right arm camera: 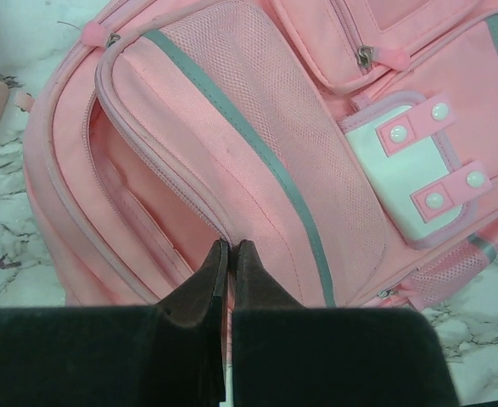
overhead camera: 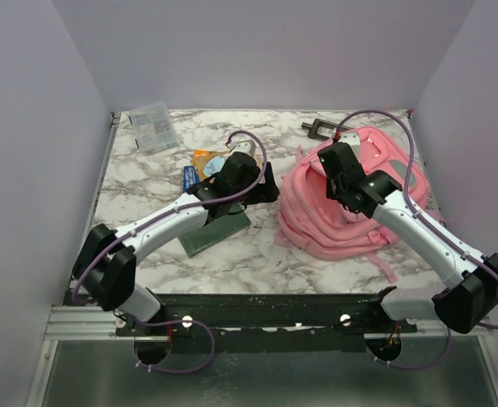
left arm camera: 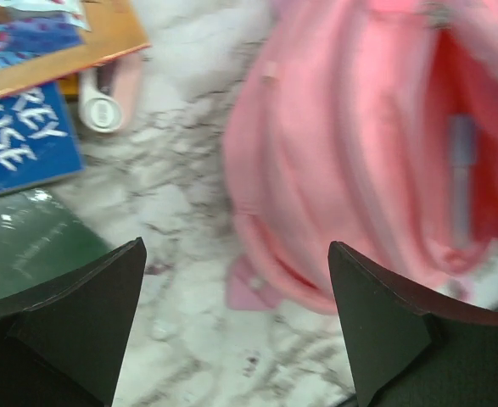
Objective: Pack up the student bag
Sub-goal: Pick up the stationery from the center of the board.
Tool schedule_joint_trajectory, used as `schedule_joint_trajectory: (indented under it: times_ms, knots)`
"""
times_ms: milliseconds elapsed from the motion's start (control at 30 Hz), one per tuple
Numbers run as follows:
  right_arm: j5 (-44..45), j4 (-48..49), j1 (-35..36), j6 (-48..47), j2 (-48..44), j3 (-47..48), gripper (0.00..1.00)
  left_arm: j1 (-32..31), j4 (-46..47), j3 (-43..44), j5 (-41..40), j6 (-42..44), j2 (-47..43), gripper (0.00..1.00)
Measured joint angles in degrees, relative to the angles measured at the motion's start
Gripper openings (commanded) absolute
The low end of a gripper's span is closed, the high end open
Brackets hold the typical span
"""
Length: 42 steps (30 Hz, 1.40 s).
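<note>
1. The student bag [overhead camera: 316, 216] lies on the worktop's [overhead camera: 232, 263] right side, its mouth towards the left arm;
2. The right pincer [right arm camera: 230, 246] is pressed together at the zip edge, probably to hold that mouth open; whether it pinches fabric I cannot tell;
3. The left pincer [left arm camera: 236, 254] is spread and empty, between the blue book [left arm camera: 24, 144] and the bag.
</note>
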Motion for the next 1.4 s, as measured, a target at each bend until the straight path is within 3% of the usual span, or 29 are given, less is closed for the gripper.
schedule_joint_trajectory:
  times_ms: [333,700,867,1167,1233,1400]
  knots:
    - [1.25,-0.79,-0.48,-0.15,-0.33,-0.11,0.01,3.17,-7.21,15.56,-4.66,10.75,21.55,0.87]
    - [1.25,-1.27,-0.48,-0.61,-0.44,-0.11,0.01,6.93,-13.86,26.01,-5.01,11.74,30.88,0.87]
    - [1.25,-1.27,-0.50,-1.01,-0.48,-0.24,0.01,7.74,-17.57,32.37,-4.46,10.10,35.82,0.82]
    - [1.27,-1.29,-0.52,-1.81,-1.27,-0.31,0.01,8.09,-21.24,35.39,-1.97,6.54,39.47,0.82]
    - [1.25,-1.27,-0.52,-1.95,-1.27,-0.42,0.01,8.09,-21.57,35.39,-1.40,5.99,39.54,0.79]
    - [1.25,-1.25,-0.52,-2.03,-1.27,-0.66,0.01,8.02,-22.84,35.41,-0.92,5.18,39.54,0.59]
